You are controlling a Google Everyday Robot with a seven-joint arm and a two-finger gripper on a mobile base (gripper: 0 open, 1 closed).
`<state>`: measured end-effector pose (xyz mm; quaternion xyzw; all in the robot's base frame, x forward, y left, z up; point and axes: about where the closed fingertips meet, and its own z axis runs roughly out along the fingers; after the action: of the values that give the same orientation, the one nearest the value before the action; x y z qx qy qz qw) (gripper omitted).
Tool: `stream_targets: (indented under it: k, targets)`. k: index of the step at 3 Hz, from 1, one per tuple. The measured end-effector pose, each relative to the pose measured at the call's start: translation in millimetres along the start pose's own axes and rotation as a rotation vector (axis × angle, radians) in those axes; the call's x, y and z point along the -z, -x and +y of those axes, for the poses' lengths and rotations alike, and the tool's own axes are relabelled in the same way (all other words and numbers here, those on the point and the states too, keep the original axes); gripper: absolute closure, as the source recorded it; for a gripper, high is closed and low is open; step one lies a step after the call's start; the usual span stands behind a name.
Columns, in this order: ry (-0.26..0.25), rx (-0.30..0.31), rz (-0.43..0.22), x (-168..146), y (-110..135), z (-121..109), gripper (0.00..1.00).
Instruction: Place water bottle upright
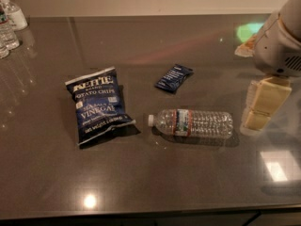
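The water bottle [193, 123] lies on its side on the dark table [150, 182], right of centre. It is clear ribbed plastic with a white cap pointing left and a white label band with red and green. My gripper [261, 104], cream coloured, hangs at the right edge of the view, just right of the bottle's base end and apart from it. It holds nothing that I can see.
A blue potato chip bag [98, 105] lies left of the bottle. A small dark blue packet [173, 77] lies behind the bottle. Small clear bottles [9, 20], one with a white pump top, stand at the far left corner. The table's front edge runs along the bottom.
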<state>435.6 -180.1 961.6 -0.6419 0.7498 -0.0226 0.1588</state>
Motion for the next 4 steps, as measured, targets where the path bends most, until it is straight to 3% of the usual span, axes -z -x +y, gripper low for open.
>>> stream_targets:
  k: [2,4]
  targets:
    - [0.066,0.098,-0.029,-38,44,14,0.0]
    - [0.163,0.124,0.019,-95,65,14,0.0]
